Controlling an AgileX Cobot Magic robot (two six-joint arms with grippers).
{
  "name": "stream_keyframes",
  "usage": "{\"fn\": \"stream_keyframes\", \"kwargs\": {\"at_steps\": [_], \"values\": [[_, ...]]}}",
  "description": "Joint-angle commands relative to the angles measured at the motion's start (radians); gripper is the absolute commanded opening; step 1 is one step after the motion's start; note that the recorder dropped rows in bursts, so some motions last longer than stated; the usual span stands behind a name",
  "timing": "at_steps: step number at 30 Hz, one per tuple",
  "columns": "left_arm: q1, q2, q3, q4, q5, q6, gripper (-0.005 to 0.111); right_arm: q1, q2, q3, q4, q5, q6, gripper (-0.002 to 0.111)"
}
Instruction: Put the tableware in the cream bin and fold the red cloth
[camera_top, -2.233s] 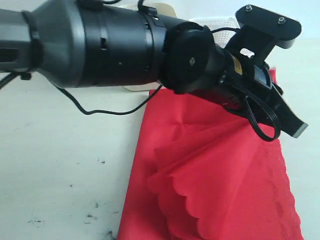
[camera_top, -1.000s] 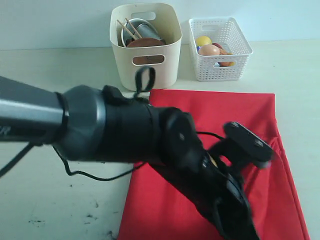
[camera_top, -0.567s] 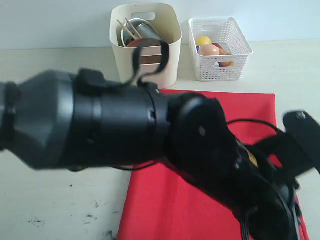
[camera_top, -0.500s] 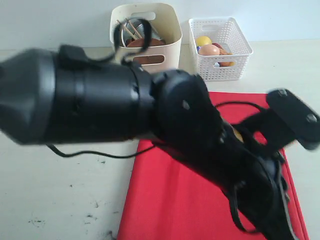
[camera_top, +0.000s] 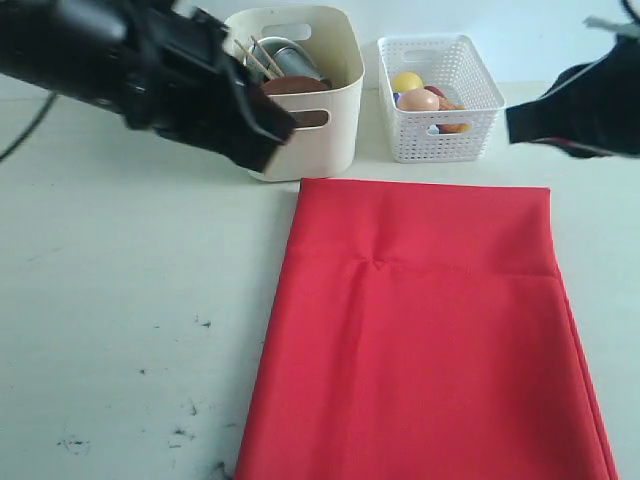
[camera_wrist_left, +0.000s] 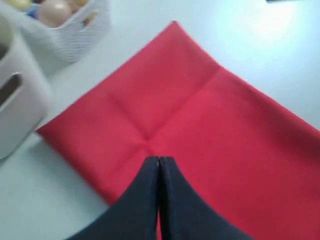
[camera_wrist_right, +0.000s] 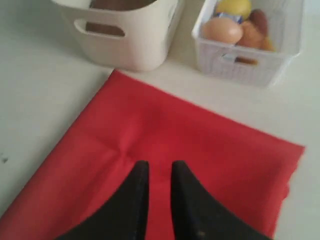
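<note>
Left fingers (camera_wrist_left: 146, 192) pressed shut, empty; right fingers (camera_wrist_right: 134, 197) a slit apart, empty. Exterior: both arms blurred, cropped by frame, left one covering part of the tall cream plastic bin (camera_top: 338, 120). Plain red fabric cloth (camera_top: 430, 330) lies flat, folded, beneath both fingertips, just beside bin; long axis runs away from bin.

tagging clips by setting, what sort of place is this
Likely a staged tabletop work area, not a real kitchen: a pale scuffed table, a tall cream plastic tub of tableware, and a white lattice basket of food.

Left hand (camera_wrist_left: 159, 161) pinched closed, right hand (camera_wrist_right: 158, 166) slightly parted, both empty.
</note>
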Motion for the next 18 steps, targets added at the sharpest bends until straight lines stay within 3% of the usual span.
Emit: {"fn": "stream_keyframes", "kwargs": {"at_steps": [1, 5, 10, 18], "values": [[0.157, -0.151, 0.107, 0.017, 0.01, -0.007, 0.001, -0.004, 0.137, 0.003, 0.333, 0.051, -0.322, 0.017], [0.289, -0.277, 0.21, 0.017, 0.005, -0.019, 0.001, -0.004, 0.268, 0.003, 0.518, 0.052, -0.517, 0.017], [0.431, -0.43, 0.333, 0.017, -0.033, -0.081, 0.001, -0.004, 0.433, 0.003, 0.57, 0.064, -0.56, 0.017], [0.527, -0.635, 0.439, 0.022, -0.064, -0.089, 0.001, -0.004, 0.59, 0.003, 0.562, 0.035, -0.605, 0.017]]}}
